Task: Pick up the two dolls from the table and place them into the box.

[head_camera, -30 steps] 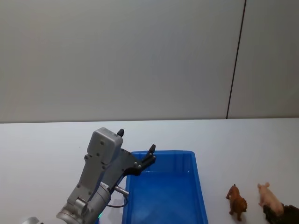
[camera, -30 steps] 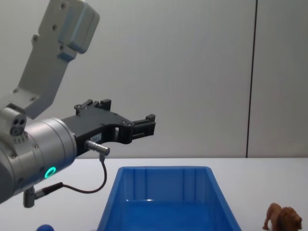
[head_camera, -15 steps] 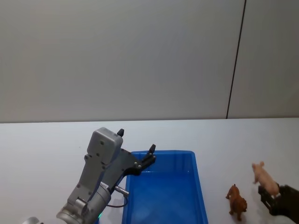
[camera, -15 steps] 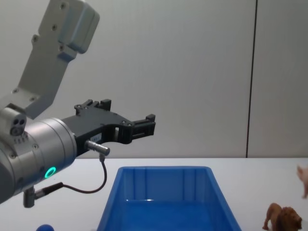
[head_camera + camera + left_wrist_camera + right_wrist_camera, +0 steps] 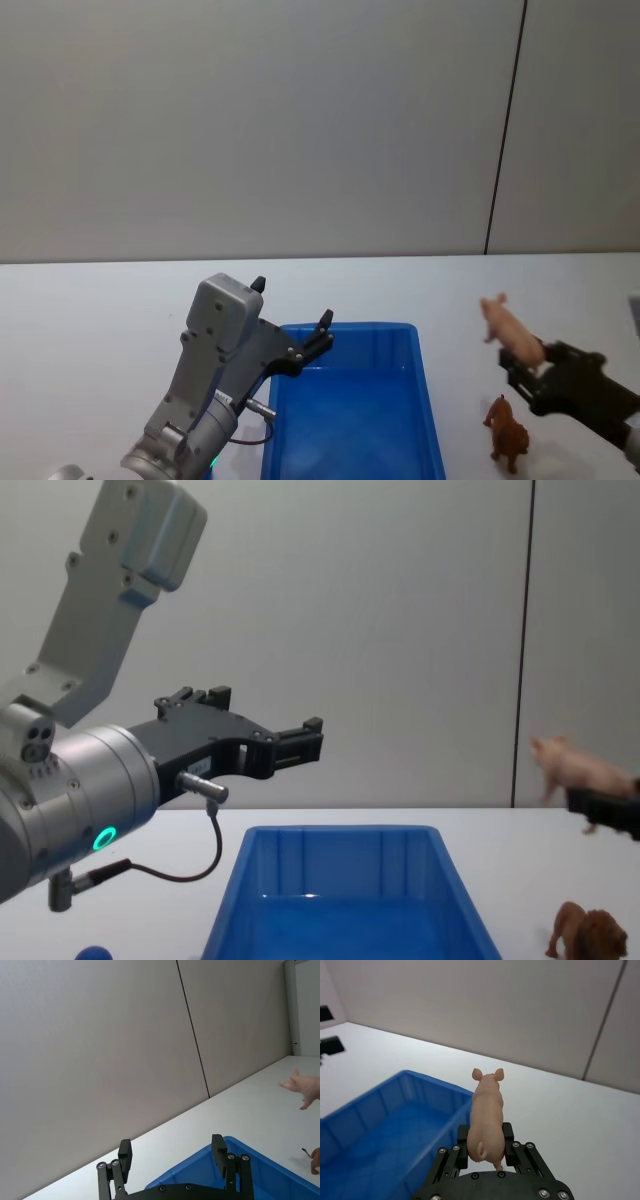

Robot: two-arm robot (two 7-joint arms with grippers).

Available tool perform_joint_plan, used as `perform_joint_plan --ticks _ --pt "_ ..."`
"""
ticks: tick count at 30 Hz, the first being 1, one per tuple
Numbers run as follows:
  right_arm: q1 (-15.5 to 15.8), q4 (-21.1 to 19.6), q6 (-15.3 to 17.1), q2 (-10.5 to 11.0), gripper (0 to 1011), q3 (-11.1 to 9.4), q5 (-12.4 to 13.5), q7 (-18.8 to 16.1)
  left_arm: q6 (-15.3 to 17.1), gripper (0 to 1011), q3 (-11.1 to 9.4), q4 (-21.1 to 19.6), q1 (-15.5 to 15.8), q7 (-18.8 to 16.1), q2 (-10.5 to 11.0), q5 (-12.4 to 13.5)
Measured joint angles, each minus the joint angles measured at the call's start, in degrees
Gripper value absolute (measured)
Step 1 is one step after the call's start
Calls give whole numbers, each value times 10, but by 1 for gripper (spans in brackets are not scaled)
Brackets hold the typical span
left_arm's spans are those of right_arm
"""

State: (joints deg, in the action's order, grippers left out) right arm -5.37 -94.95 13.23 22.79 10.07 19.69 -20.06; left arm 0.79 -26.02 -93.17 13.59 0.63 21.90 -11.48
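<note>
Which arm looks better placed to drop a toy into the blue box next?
The right arm: its jaws are shut on the pink pig, lifted beside the blue box. The left arm's jaws hang open and empty over the box's far left corner.

The bottom edge of the chest view cuts off the blue doll (image 5: 93, 953), leaving its rounded top, and the right edge cuts off all but the tip of the right gripper (image 5: 585, 802). In the left wrist view the right edge cuts off the lion (image 5: 315, 1159) and the pig's (image 5: 304, 1089) rear. In the right wrist view the pig's legs are hidden but for one hind foot between the fingers (image 5: 464, 1141).
</note>
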Motion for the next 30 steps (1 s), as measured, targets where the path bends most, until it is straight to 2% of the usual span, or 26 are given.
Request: perform_joint_plan --ticks 8,15,16,18,22,24,30 --pt "-42 11 24 -24 376 19 -18 -53 0 1003 0 0 0 0 0 0" --pt "-81 38 51 -54 390 43 -38 -98 0 1003 0 0 0 0 0 0" --pt "-88 46 56 -61 435 49 -42 -105 0 1003 0 0 0 0 0 0" --pt "-97 56 63 -68 461 56 -48 -115 0 1003 0 0 0 0 0 0" --pt "-109 69 69 -78 628 64 -54 -125 0 1003 0 0 0 0 0 0" --pt "-112 73 72 -81 661 67 -57 -128 0 1003 0 0 0 0 0 0" --pt "-119 83 74 -84 848 71 -61 -129 0 1003 0 0 0 0 0 0"
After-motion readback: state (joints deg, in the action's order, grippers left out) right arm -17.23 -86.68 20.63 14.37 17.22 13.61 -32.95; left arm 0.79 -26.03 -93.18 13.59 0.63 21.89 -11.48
